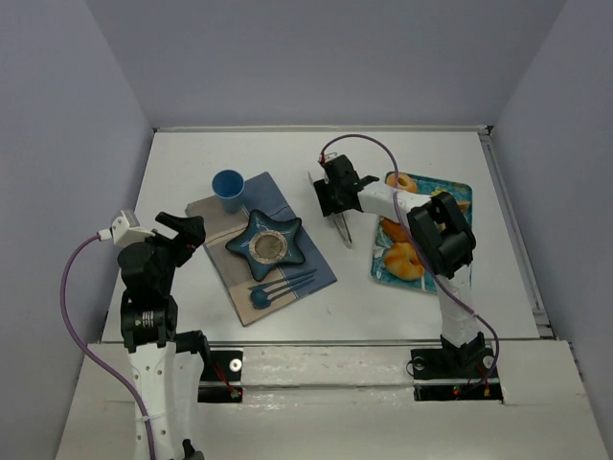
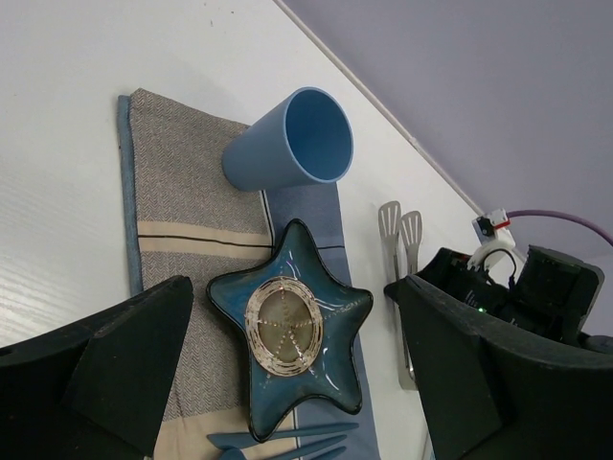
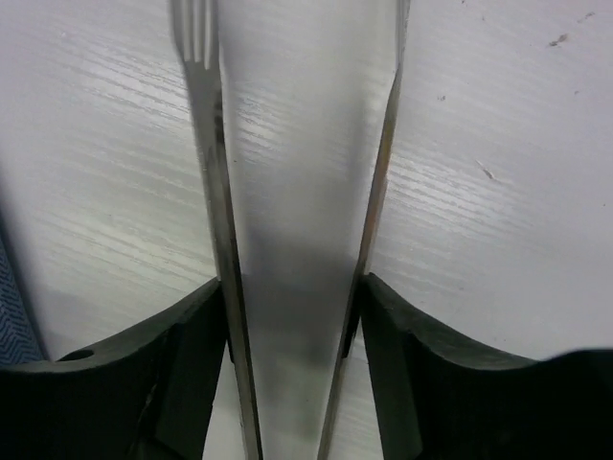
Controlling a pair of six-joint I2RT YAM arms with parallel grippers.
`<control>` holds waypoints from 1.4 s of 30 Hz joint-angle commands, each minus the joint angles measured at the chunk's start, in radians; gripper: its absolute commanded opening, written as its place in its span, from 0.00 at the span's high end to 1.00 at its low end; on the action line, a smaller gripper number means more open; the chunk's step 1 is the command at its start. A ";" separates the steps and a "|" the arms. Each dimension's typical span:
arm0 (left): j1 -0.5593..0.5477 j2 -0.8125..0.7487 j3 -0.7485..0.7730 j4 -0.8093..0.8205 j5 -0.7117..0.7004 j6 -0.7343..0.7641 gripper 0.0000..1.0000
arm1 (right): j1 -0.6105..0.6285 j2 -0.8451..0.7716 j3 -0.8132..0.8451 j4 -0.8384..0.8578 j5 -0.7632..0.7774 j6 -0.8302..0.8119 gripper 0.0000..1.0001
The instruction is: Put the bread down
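Several golden-orange pastries (image 1: 402, 261) lie on a teal tray (image 1: 460, 190) at the right, partly behind my right arm; I cannot tell which of them is the bread. My right gripper (image 1: 335, 196) (image 3: 292, 307) is down at the table left of the tray. It is closing on a pair of metal tongs (image 1: 342, 228) (image 3: 213, 192), one finger against each arm. The tongs (image 2: 397, 230) lie flat on the table. My left gripper (image 1: 187, 233) (image 2: 292, 287) hovers open and empty at the left. A blue star-shaped dish (image 1: 268, 244) (image 2: 287, 335) lies empty to the right of it.
The star dish rests on a grey and blue placemat (image 1: 311, 268) (image 2: 182, 201). A blue cup (image 1: 228, 189) (image 2: 297, 139) stands at the mat's far corner. Blue cutlery (image 1: 278, 287) (image 2: 287, 441) lies along its near edge. Pale lavender walls enclose the table.
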 commanded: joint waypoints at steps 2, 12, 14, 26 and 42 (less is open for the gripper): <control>-0.001 -0.013 -0.001 0.033 0.006 0.018 0.01 | -0.003 -0.057 -0.068 -0.043 0.034 0.003 0.52; -0.001 -0.024 -0.001 0.032 0.009 0.018 0.01 | -0.003 -0.726 -0.438 0.027 0.016 0.135 0.56; -0.001 -0.030 -0.003 0.033 0.012 0.018 0.01 | -0.003 -0.842 -0.515 0.008 -0.009 0.185 0.55; -0.005 -0.036 -0.007 0.042 0.022 0.019 0.01 | -0.003 -1.225 -0.604 -0.404 0.209 0.375 0.46; -0.005 0.045 -0.020 0.130 -0.014 -0.014 0.01 | -0.195 -0.989 -0.458 -0.487 0.050 0.190 0.35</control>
